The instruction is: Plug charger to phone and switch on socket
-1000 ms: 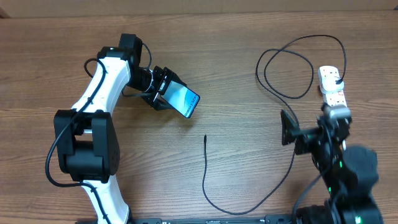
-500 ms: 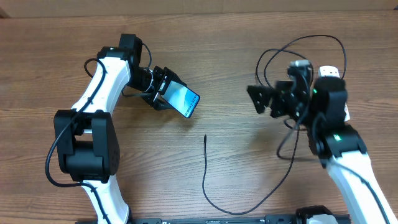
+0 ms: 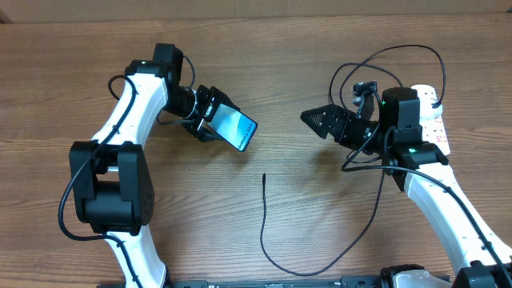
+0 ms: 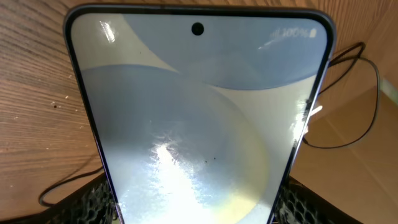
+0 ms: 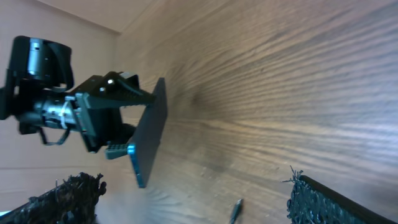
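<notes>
Left claw (image 3: 214, 116) tight around phone (image 3: 238, 128), right claw (image 3: 314, 120) wide and empty, charger (image 3: 264, 200) loose on table (image 3: 280, 56) between them.

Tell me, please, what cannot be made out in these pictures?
Port of the phone: left wrist view, cut off by the bottom edge.
Switches of the power strip: overhead, partly behind the right arm and too small.
Tip of the cable: overhead, too small; right wrist, blurred at the bottom edge.
</notes>
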